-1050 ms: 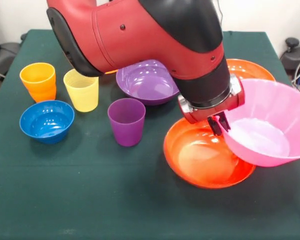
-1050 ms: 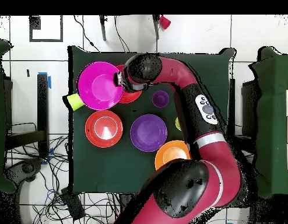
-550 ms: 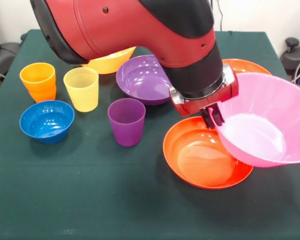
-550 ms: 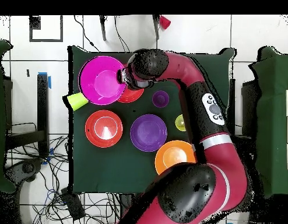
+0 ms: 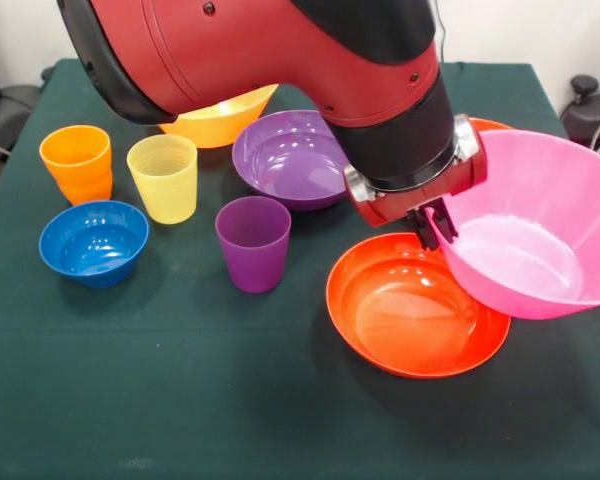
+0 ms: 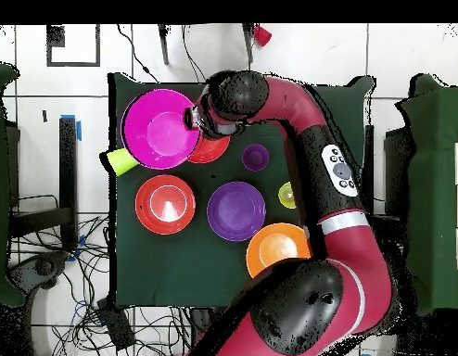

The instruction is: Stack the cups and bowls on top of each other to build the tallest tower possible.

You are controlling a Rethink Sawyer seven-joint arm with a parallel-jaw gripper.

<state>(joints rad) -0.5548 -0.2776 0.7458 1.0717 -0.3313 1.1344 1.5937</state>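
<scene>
Front view, gripper: the gripper hangs from the red and black arm, its dark fingers pinching the near-left rim of the pink bowl.
Pink bowl: held tilted, its left edge overlapping the right part of a red-orange bowl; whether it touches that bowl or hangs just above it cannot be told.
Red-orange bowl: sits upright on the green table, in front of and below the gripper.
Second red-orange bowl: only a sliver of rim shows behind the pink bowl.
Purple bowl: the purple bowl rests behind the purple cup, partly hidden by the arm.
Yellow-orange bowl: the yellow-orange bowl peeks out under the arm, behind the yellow cup.
Cups: the yellow cup stands just beside the orange cup; the purple cup stands apart, to their right; all upright.
Blue bowl: the small blue bowl sits in front of the orange and yellow cups.
Overhead view, lime cup: a lime green cup lies at the table's edge, next to the pink bowl.
Overhead view, other bowls: the second red-orange bowl sits clear of the pink one, beside the purple bowl.
Tower: no cups or bowls are nested; each piece but the held pink bowl stands on its own.
</scene>
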